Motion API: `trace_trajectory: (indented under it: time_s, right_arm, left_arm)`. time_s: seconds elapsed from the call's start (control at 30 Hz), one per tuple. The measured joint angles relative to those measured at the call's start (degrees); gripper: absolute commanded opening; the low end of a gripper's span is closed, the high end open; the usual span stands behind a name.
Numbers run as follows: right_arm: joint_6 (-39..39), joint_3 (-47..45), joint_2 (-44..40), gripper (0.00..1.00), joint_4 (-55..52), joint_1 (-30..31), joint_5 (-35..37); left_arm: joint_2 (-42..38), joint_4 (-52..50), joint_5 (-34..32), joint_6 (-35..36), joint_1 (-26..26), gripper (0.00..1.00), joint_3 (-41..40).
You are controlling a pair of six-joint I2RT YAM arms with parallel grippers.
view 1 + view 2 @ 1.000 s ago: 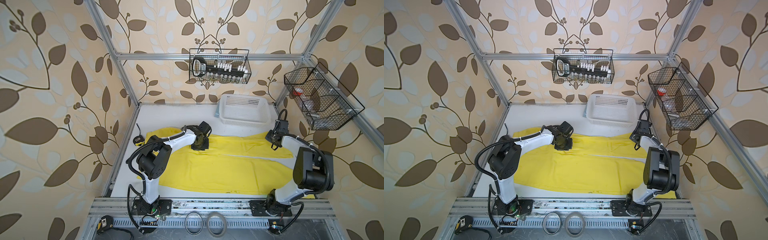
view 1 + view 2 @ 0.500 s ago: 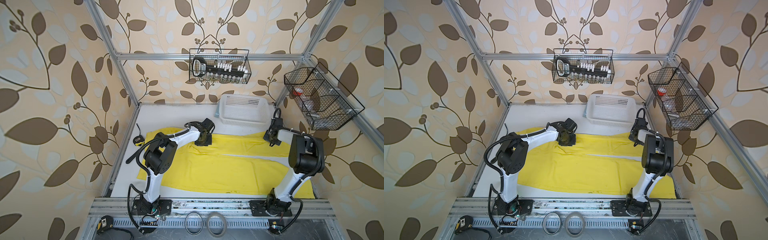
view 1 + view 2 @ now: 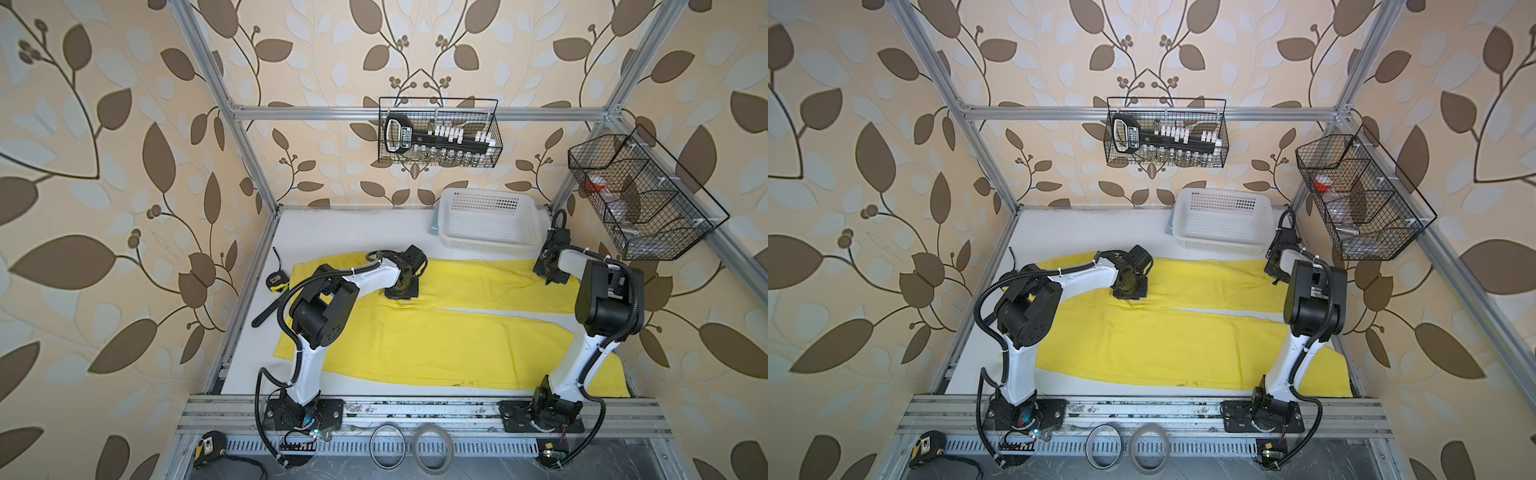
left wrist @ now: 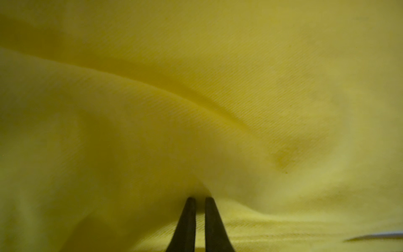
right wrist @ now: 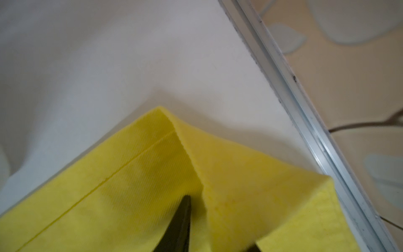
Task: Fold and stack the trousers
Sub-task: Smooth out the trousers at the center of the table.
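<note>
**Yellow trousers flat on the table, both claws on the far leg**

The trousers (image 3: 415,345) (image 3: 1163,345) lie spread flat on the white table (image 3: 353,232) (image 3: 1092,232). The waist is at the left arm's side and both legs run across to the right arm's side. A thin wedge of bare table parts the legs. The near leg passes under the right arm to the front corner. The far leg lies just in front of the white perforated basket (image 3: 486,245) (image 3: 1221,243).

The left gripper (image 3: 401,291) (image 3: 1129,293) (image 4: 200,199) points down onto the far leg, just beyond the crotch. In the left wrist view its fingers (image 4: 187,218) stand nearly together, with only a slit between them. A ridge of yellow cloth runs up into their tips, so this is a narrow pinch on the trousers.

The right gripper (image 3: 550,274) (image 3: 1276,276) sits at the far leg's hem, near the basket's corner. In the right wrist view the hem corner is tented off the table and a flap of it stands between the jaws. One finger (image 5: 181,220) lies on the cloth, while the other is mostly hidden under the flap. Whether the jaws press the flap I cannot tell.

A yellow and black tape measure (image 3: 277,280) lies on the table just beside the waist. A black wire basket (image 3: 436,99) (image 3: 1167,99) hangs on the back rail, holding a black tool and a row of small bottles. A second wire basket (image 3: 656,245) (image 3: 1370,245) hangs on the right-hand side of the frame.
</note>
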Motion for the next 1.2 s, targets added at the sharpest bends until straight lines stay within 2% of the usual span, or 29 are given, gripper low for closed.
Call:
trace_trajectory:
  time_s: [0.13,0.3,0.43,0.6,0.8,0.93,1.0,1.03,1.2]
  right_arm:
    - [0.0,5.5,2.0,0.33,-2.7,0.2,0.8]
    - [-0.8,10.8,3.4,0.42,-4.6,1.0,4.0]
    - [-1.7,10.6,2.9,0.49,-4.7,2.7,4.4]
    - [-1.9,3.3,-4.9,0.53,-3.6,4.2,1.1]
    - [-1.0,-6.2,-17.2,0.55,-1.2,4.5,-4.5]
    - [0.2,-12.1,-22.7,0.55,-0.3,4.7,-9.3]
    - [0.9,-14.8,-25.1,0.56,-0.2,5.1,-11.7]
    - [1.4,-16.2,-26.3,0.59,-0.2,5.5,-13.0]
    - [4.0,-22.4,-30.8,0.60,0.9,7.1,-19.6]
  left_arm:
    - [-0.7,1.3,-0.3,0.0,0.0,0.12,-1.2]
    - [-1.4,2.6,-0.3,0.0,0.0,0.12,-2.5]
    - [-1.9,1.7,-0.2,0.2,0.0,0.19,-2.6]
    - [-4.3,-2.6,-0.3,1.2,0.7,0.33,-2.1]
    - [-11.2,-5.4,-0.3,2.7,4.0,0.48,0.2]
    - [-14.6,-6.9,-0.3,3.3,9.1,0.57,0.2]
    - [-14.9,-7.3,-0.7,3.3,12.1,0.68,0.0]
    - [-15.0,-7.6,-1.4,3.2,13.6,0.68,0.0]
    - [-14.9,-8.3,-3.1,2.6,18.9,0.69,-0.7]
